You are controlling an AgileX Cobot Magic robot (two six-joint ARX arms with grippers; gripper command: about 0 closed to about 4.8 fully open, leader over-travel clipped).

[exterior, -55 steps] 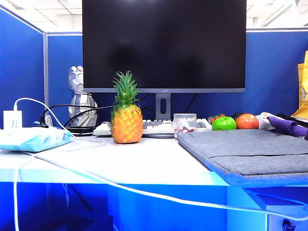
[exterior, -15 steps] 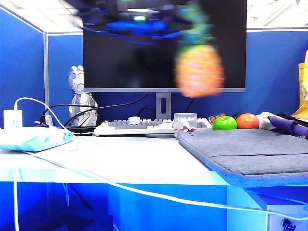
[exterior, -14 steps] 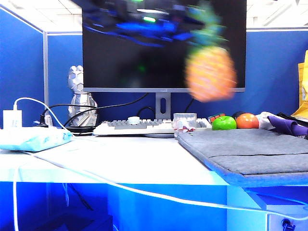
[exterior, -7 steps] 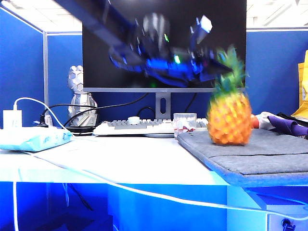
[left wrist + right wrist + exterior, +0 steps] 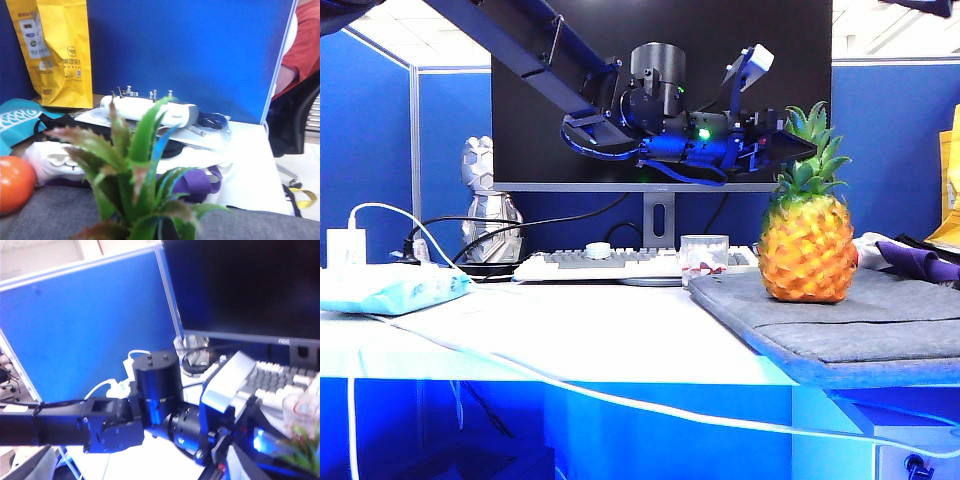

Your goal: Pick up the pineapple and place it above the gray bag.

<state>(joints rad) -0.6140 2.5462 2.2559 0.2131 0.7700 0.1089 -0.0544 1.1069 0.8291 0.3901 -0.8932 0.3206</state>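
The pineapple [image 5: 807,250], orange-yellow with a green leaf crown, stands upright on the gray bag [image 5: 880,310] at the right of the desk. My left gripper [image 5: 798,147] reaches in level from the left and is shut on the crown. In the left wrist view the crown [image 5: 137,165] fills the near middle over the gray felt [image 5: 45,215], and the jaws themselves are out of frame. The tip of my right gripper shows at the top right edge; its wrist camera looks from above at the left arm [image 5: 155,415] and a few pineapple leaves [image 5: 300,445], with nothing between its jaws.
A keyboard [image 5: 610,263] and a clear cup [image 5: 704,255] sit under the monitor [image 5: 570,60]. A light-blue pack [image 5: 385,287] lies at the left, with a white cable [image 5: 570,385] draped across the front. An orange fruit [image 5: 12,182] and purple cloth [image 5: 920,262] lie behind the bag.
The left arm has carried the pineapple right and down from mid-air in front of the monitor. It now stands on the gray bag, and the blur has settled.
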